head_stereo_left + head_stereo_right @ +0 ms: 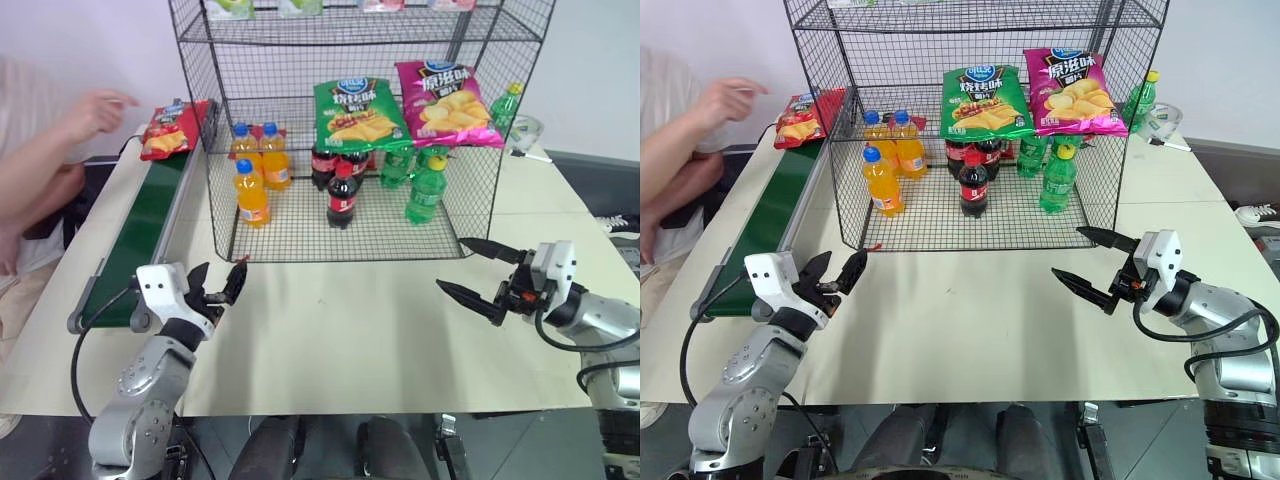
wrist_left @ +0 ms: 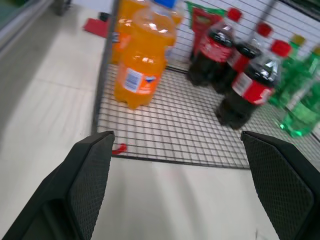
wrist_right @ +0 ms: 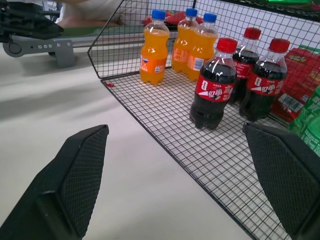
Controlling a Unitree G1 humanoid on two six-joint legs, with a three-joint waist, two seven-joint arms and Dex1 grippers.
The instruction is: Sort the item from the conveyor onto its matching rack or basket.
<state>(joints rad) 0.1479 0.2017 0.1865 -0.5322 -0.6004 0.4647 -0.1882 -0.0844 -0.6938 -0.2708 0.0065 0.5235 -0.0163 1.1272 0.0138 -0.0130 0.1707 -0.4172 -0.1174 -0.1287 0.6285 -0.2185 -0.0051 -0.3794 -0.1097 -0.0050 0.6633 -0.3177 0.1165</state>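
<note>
Trouble could come from the person's hand point(image 1: 100, 108) hovering at the upper left, just beside the red crisp bag point(image 1: 172, 129) that lies at the far end of the conveyor point(image 1: 140, 235): a reach now might meet it. Both robot hands, left hand point(image 1: 217, 290) and right hand point(image 1: 478, 275), hang spread and empty over the bench point(image 1: 330, 330), well apart from the bag. On the rack's bottom tier stand orange bottles point(image 1: 250, 195) and cola bottles point(image 1: 342, 195), and the green bag point(image 1: 358, 113) and pink bag point(image 1: 445, 103) already fill much of the middle tier.

three orange bottles point(image 1: 252, 193), three cola bottles point(image 1: 342, 196), three crisp bags point(image 1: 358, 113).
</note>
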